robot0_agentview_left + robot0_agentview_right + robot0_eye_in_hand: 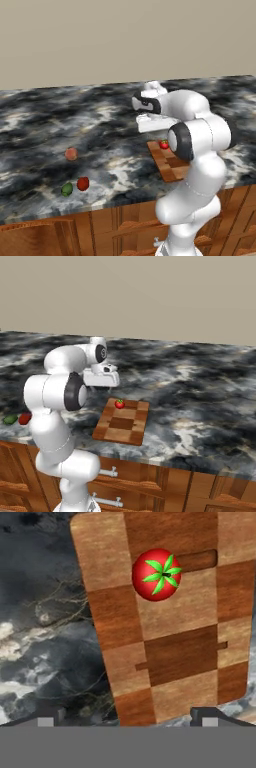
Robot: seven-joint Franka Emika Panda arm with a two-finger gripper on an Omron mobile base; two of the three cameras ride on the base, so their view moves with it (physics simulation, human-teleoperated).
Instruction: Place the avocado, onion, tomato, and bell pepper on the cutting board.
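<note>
With the tomato (pixel 156 574) resting on the cutting board (pixel 175 657), the gripper (pixel 106 387) hangs above it, fingers wide and empty, while the onion (pixel 71 153), bell pepper (pixel 83 183) and avocado (pixel 67 189) lie well apart toward nine o'clock on the counter (pixel 60 120)

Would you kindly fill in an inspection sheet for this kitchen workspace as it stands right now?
Surface: dark marbled stone counter, above wooden cabinet fronts.
Job's things: bright red glossy tomato with green leafy top lies on the checkered wooden cutting board. Pinkish-brown onion, deeper-red bell pepper and dark green avocado lie on the counter, apart from the board; pepper and avocado side by side near the front edge.
Clutter: nothing seen.
Grippers: two-finger gripper open, empty, above the board.
Cables: nothing seen.
Surroundings: plain beige wall behind the counter.
</note>
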